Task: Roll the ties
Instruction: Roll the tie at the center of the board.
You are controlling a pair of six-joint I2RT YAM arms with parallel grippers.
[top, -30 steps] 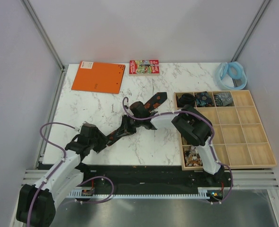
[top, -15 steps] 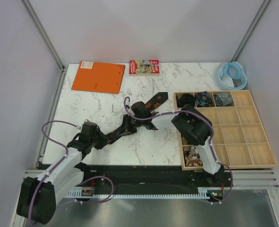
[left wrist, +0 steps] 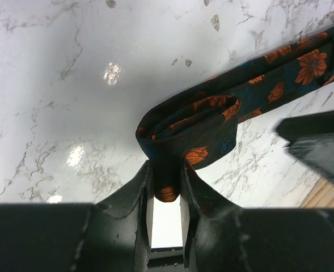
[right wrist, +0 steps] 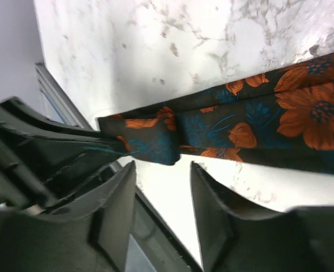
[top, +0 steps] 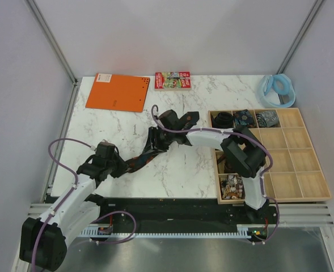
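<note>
A black tie with orange-red flowers [top: 181,123] lies slantwise on the marble table, its near end folded into a small coil [left wrist: 189,122]. My left gripper [left wrist: 165,184] is shut on that coil's edge; from above it sits at the tie's lower left end [top: 121,167]. My right gripper [right wrist: 164,170] is open just beside the tie [right wrist: 257,127], with nothing between its fingers; in the top view it hovers over the tie's middle [top: 151,146]. Three more ties lie coiled in the tray's back compartments [top: 244,118].
A wooden compartment tray [top: 280,161] fills the right side; its near-left cell holds a patterned bundle [top: 230,187]. An orange notebook [top: 117,92], a small colourful booklet [top: 172,80] and a pale blue ring [top: 277,89] lie along the back edge.
My right gripper has opened, let go of the tie and shifted slightly toward the back. My left gripper has closed on the tie's coiled end.
</note>
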